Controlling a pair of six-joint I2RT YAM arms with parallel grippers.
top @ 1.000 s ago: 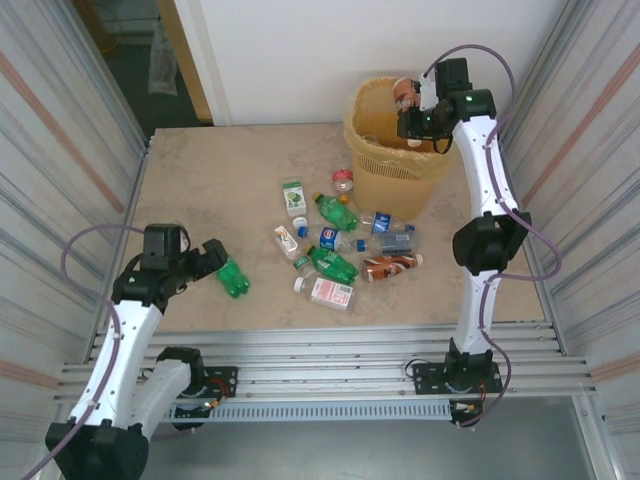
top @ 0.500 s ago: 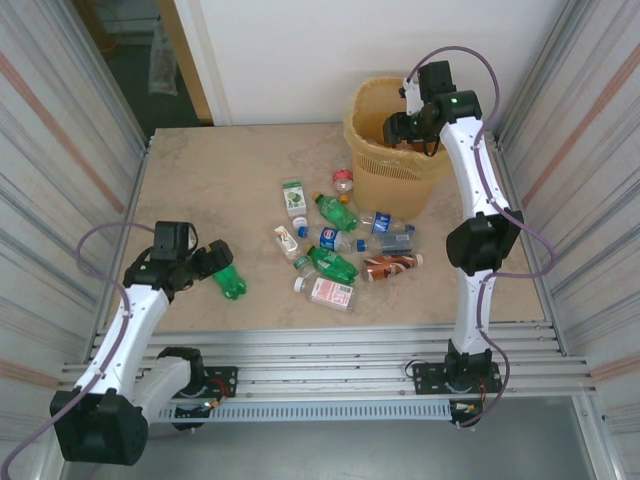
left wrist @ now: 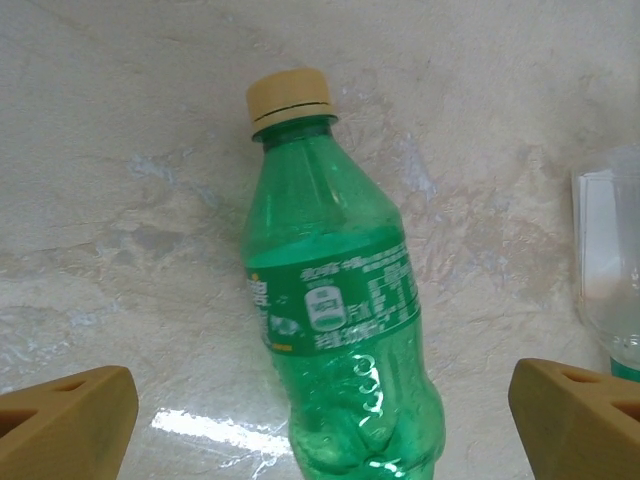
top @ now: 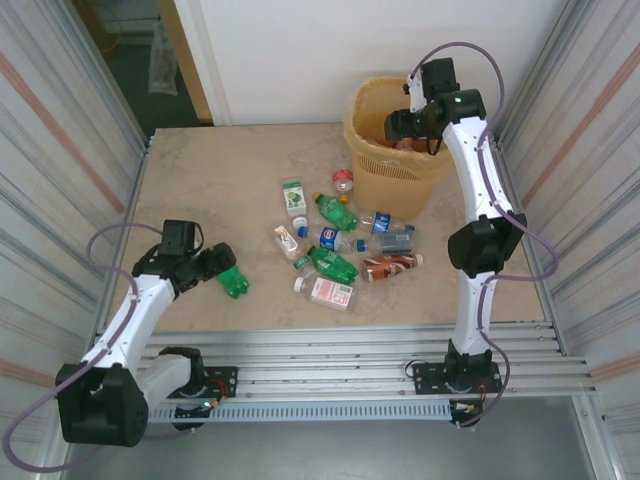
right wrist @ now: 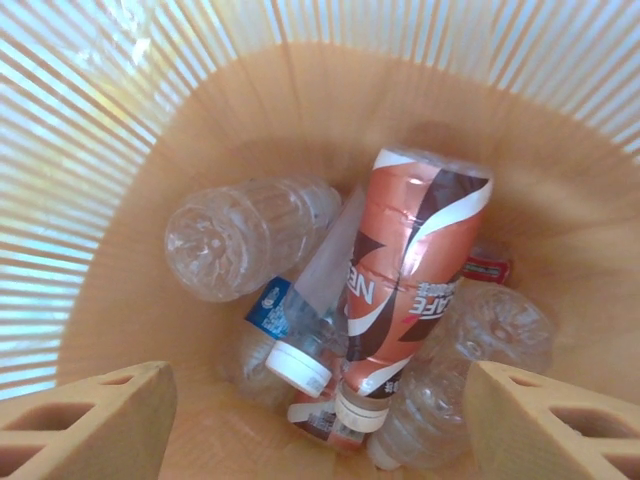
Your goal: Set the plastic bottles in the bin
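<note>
Several bottles lie heaped at the bottom of the bin [right wrist: 300, 110], seen from the right wrist against its orange-tinted liner. The brown-labelled bottle [right wrist: 410, 270] lies on top, cap toward the bottom of the view. Its label carries white swirls and white capitals of which "NE" and "AFE" can be read; the middle letters are lost round the curve. Against its left side leans a clear bottle with a blue label [right wrist: 285, 325] and a white cap; that label's print is too small to read. A bare clear bottle [right wrist: 235, 235] lies further left, and a scrap of red label [right wrist: 487, 268] shows behind, its writing illegible. The right gripper [right wrist: 320, 400] hangs over the bin's mouth, jaws wide apart with nothing between them.

The left gripper [left wrist: 320, 400] is low over the table [left wrist: 120, 150], jaws spread. A green bottle [left wrist: 335, 330] lies between the fingers, neither one touching it. Its tan cap points away from the wrist, and its green label bears white characters and a block of fine print, none of which I can make out.

From above, a cluster of other bottles lies on the table just in front of the bin, among them a white-pink-labelled bottle [top: 330, 292] and a second brown-labelled one [top: 390, 265]. Their labels are too small there to read.
</note>
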